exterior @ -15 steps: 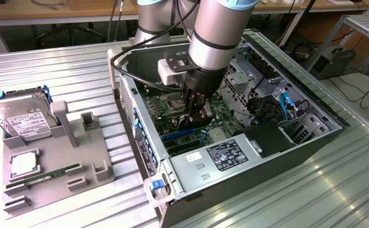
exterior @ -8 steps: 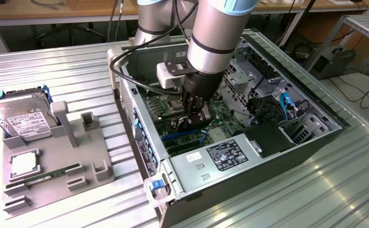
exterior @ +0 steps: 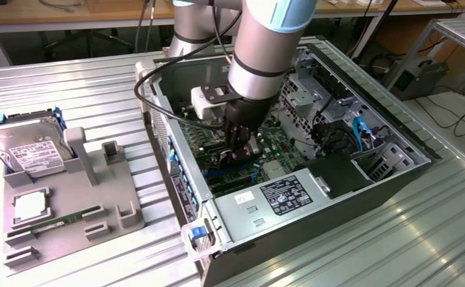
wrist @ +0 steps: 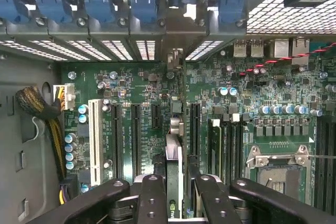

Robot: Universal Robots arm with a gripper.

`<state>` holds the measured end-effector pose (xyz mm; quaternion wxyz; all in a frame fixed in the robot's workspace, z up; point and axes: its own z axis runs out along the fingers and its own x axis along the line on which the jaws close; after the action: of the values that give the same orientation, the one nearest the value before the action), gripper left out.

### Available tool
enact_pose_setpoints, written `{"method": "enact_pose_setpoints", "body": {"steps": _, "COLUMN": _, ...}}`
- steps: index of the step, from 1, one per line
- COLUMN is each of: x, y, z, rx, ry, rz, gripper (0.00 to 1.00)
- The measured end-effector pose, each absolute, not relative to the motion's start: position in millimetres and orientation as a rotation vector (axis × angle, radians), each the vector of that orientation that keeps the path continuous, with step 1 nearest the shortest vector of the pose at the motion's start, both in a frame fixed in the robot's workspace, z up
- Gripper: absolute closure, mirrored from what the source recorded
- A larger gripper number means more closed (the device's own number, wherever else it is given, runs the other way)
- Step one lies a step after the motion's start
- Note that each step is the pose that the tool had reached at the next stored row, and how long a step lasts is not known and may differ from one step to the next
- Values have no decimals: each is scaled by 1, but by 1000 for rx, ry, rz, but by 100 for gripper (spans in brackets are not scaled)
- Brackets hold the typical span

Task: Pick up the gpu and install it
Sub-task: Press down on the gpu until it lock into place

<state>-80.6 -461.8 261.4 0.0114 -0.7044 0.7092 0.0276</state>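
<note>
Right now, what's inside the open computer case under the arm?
Inside the computer case: the green motherboard, a power supply, and the tool holding the gpu edge-on over the slots. The card hides what's beneath it.

Ribbed silvery metal tabletop (exterior: pixel 360 239), wooden workbench (exterior: pixel 72 13) along the back with cables (exterior: pixel 57 5) on it, dark floor beneath, metal-framed rack (exterior: pixel 456 36) at the exterior view's right, even indoor light

Hard drive (exterior: pixel 26 146), memory stick (exterior: pixel 60 220) on grey holder (exterior: pixel 116 206); open computer case (exterior: pixel 392 179).
</note>
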Motion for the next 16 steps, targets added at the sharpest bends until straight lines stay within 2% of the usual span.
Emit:
{"method": "enact_pose_setpoints", "body": {"steps": 5, "x": -83, "y": -462, "z": 254, "rx": -2196, "ry": 2212, "rz": 87, "gripper": 73}}
{"method": "enact_pose_setpoints", "body": {"steps": 7, "x": -83, "y": -462, "z": 261, "rx": -2197, "ry": 2212, "rz": 87, "gripper": 60}}
{"method": "enact_pose_setpoints", "body": {"steps": 11, "x": -83, "y": -462, "z": 280, "rx": -2197, "ry": 2212, "rz": 87, "gripper": 60}}
{"method": "enact_pose_setpoints", "body": {"steps": 16, "x": -83, "y": -457, "z": 284, "rx": -2198, "ry": 2213, "rz": 84, "gripper": 61}}
